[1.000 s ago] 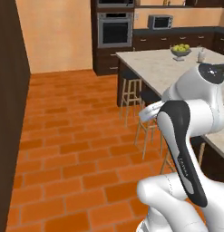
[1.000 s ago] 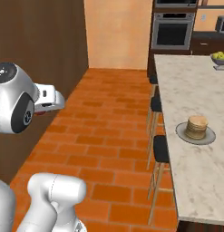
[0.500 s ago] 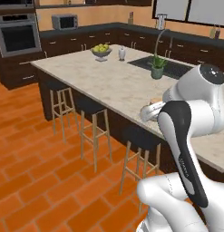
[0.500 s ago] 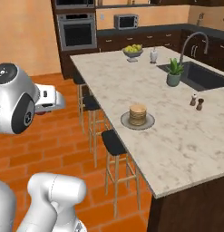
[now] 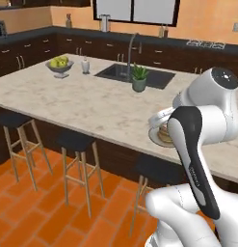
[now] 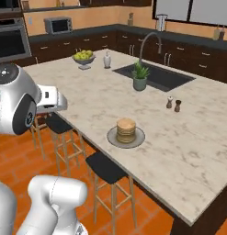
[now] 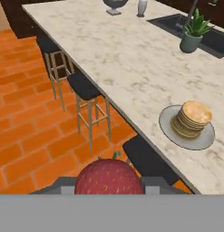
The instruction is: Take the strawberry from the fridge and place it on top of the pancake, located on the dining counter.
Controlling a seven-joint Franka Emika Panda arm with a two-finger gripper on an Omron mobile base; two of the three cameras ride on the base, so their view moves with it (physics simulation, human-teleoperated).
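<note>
Hidden: in the left base view the white arm covers most of the pancake [image 5: 164,133]; a sliver of the stack and its plate [image 5: 155,136] peeks out at centre right.
Cut off: in the hand view the strawberry [image 7: 109,177] is sliced by the bottom band, upper half showing, a green leaf tip on top.
Hard to make out: the pincer [image 7: 109,186] tips are just grey stubs on either side of the fruit at bottom centre.
Right base view: the full pancake stack on its plate, centre of the frame, near the front edge of the desk [image 6: 193,151]; salt and pepper shakers [image 6: 173,103] upper right of it; potted plant [image 6: 140,76] beside the sink [image 6: 157,75]; fruit bowl [image 6: 84,58] at upper left.
Hand view: stools [image 7: 88,93] under the desk edge, brick floor [image 7: 27,131] at left.
Pincer: pressed onto the strawberry, pinching it between both tips.
Strawberry versus pancake: fruit sits low centre over the floor side, pancake stack well apart at right, on the desk.
</note>
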